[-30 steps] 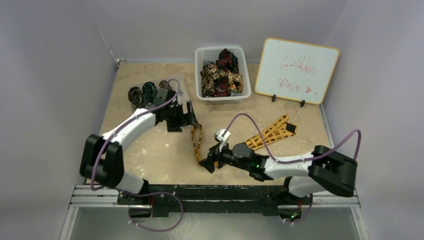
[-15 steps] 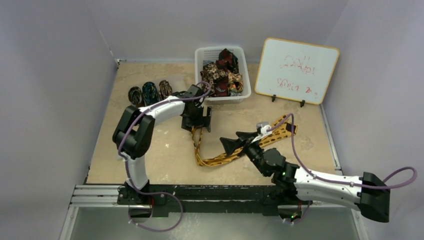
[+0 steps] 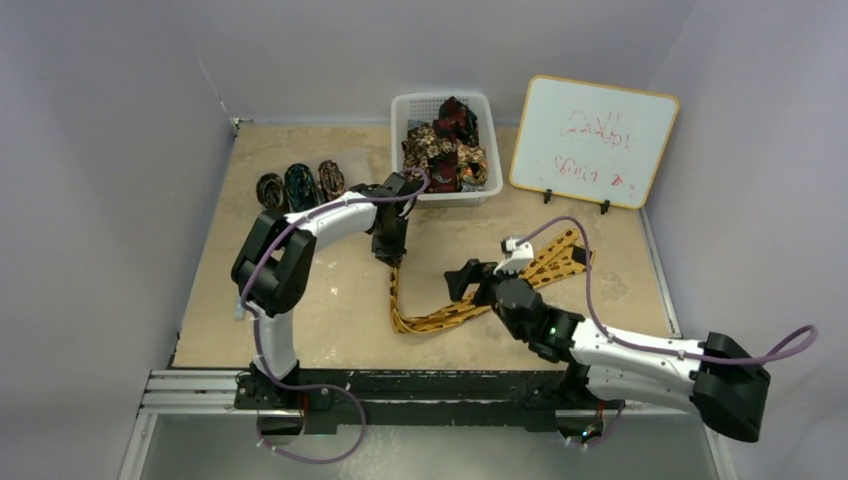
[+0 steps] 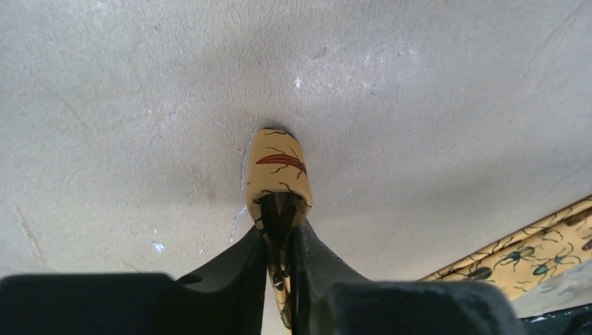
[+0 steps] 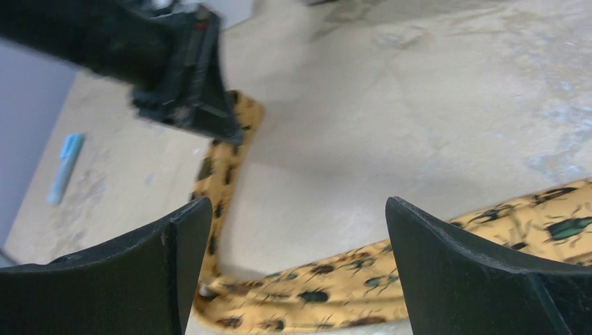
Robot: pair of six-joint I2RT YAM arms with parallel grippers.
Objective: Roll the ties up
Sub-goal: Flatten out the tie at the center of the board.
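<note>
Left gripper (image 3: 391,250): black fingers (image 4: 253,246) pressed together on the narrow folded end of the golden-yellow insect-print necktie (image 3: 440,318), with the fold poking out just past the fingertips and resting on the beige speckled tabletop (image 3: 300,290). From that pinch the necktie runs toward the near edge, bends sharply, then runs right and away across the table; its wide end lies near the small yellow-framed whiteboard with red writing (image 3: 592,140), well short of touching it. Right gripper (image 5: 299,202): jaws spread wide, nothing between them, poised over the middle stretch of the necktie; in the right wrist view the yellow strip passes below the gap, and contact cannot be told. A white plastic slotted basket (image 3: 445,200) stands at the far side of the table, holding a loose heap of dark red and brown patterned ties (image 3: 440,150). To its left, three rolled dark patterned ties (image 3: 298,182) stand in a row side by side, just beyond the left arm's forearm. A small light-blue stick-shaped item (image 5: 64,167) lies on the table by the left wall; what it is cannot be told.
</note>
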